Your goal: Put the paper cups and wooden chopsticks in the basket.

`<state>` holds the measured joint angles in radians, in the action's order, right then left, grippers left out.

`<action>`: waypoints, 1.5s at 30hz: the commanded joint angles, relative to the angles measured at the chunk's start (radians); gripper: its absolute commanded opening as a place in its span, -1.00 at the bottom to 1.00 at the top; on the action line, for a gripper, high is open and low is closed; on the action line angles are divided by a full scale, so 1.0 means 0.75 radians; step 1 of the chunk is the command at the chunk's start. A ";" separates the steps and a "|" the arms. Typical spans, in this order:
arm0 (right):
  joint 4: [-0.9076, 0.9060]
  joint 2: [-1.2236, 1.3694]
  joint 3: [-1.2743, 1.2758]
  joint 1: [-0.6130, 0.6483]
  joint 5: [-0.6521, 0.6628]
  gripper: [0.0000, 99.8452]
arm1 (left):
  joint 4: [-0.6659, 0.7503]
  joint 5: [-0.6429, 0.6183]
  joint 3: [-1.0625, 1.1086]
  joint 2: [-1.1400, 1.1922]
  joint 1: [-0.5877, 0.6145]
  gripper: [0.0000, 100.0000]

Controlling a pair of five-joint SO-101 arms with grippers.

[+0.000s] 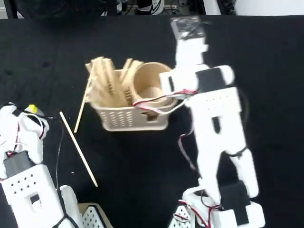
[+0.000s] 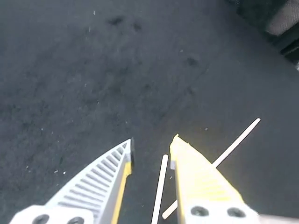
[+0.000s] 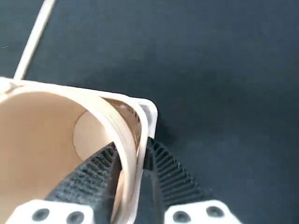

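A cream slotted basket (image 1: 133, 119) stands mid-table, holding a bundle of wooden chopsticks (image 1: 108, 83) and nested paper cups (image 1: 151, 81). My right arm (image 1: 213, 109) stretches over the basket's right end. My right gripper (image 3: 131, 147) is shut on the wall of the paper cup (image 3: 42, 140), one black finger inside the rim and one outside, by the basket's corner (image 3: 150, 112). My left gripper (image 2: 153, 139) is part open well above the cloth, and a loose chopstick (image 2: 160, 186) on the cloth below shows in the gap between its fingers. A second chopstick (image 2: 236, 142) runs past the yellow finger (image 2: 196, 182).
Two loose chopsticks lie on the black cloth left of the basket: one (image 1: 81, 107) leans against its left side, a longer one (image 1: 78, 148) runs diagonally toward the front. My left arm (image 1: 23, 152) stands at the front left. A slotted white object (image 1: 95, 216) sits at the front edge.
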<state>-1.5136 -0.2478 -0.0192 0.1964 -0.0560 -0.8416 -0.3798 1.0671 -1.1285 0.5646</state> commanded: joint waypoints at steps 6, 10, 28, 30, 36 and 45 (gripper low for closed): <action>-0.090 -0.009 -0.101 -0.119 0.119 -0.98 | 0.018 0.016 -0.036 0.098 -0.136 -0.71; -0.106 0.038 -0.103 -0.151 0.149 -0.88 | -0.039 0.035 -0.142 0.284 -0.181 -0.60; -0.329 0.001 -0.494 -0.133 0.344 -0.39 | -0.559 0.065 -0.942 1.590 -0.394 -0.60; -0.329 0.001 -0.545 -0.133 0.344 -0.39 | -0.589 0.063 -1.022 1.694 -0.369 -0.60; -0.331 0.001 -0.647 -0.133 0.344 -0.39 | -0.606 0.065 -1.143 1.839 -0.300 -0.60; -0.331 -0.001 -0.654 -0.135 0.336 -0.39 | -0.597 0.106 -1.141 1.851 -0.353 -0.60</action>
<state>-1.7300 -0.2079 -0.4657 0.0921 0.1956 -1.2912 -0.3276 0.2555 0.2570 0.3222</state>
